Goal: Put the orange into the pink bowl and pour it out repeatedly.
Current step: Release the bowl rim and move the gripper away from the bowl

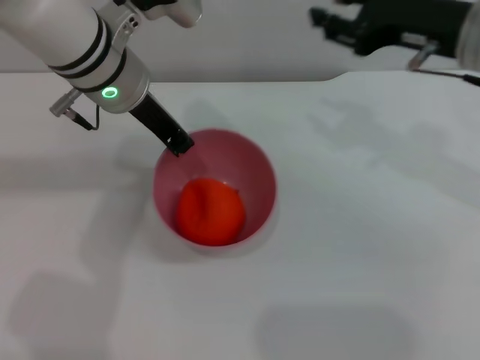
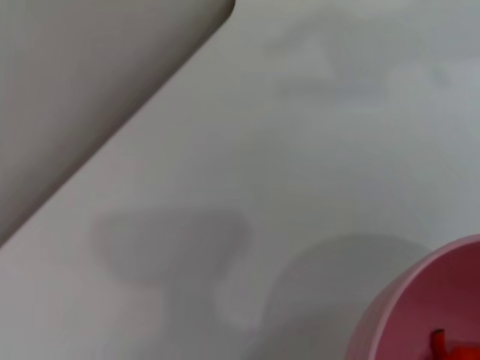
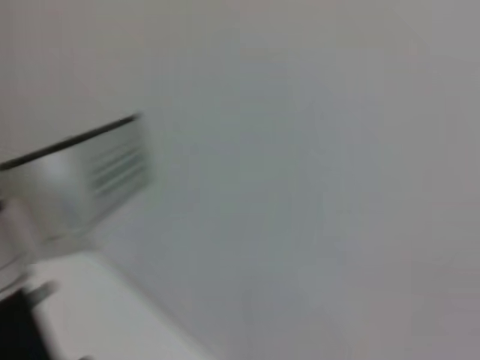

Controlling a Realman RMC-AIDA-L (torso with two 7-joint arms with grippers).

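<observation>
Left end effector point(image 1: 178, 142) apparently grips the upper-left rim of the pink bowl point(image 1: 259, 176); the orange point(image 1: 211, 211) lies inside, lower right.

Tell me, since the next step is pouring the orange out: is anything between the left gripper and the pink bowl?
Nothing visible stands between them. The left gripper is already at the pink bowl, at its far-left rim. The orange lies inside the bowl. The right gripper is far off at the table's back edge.
</observation>
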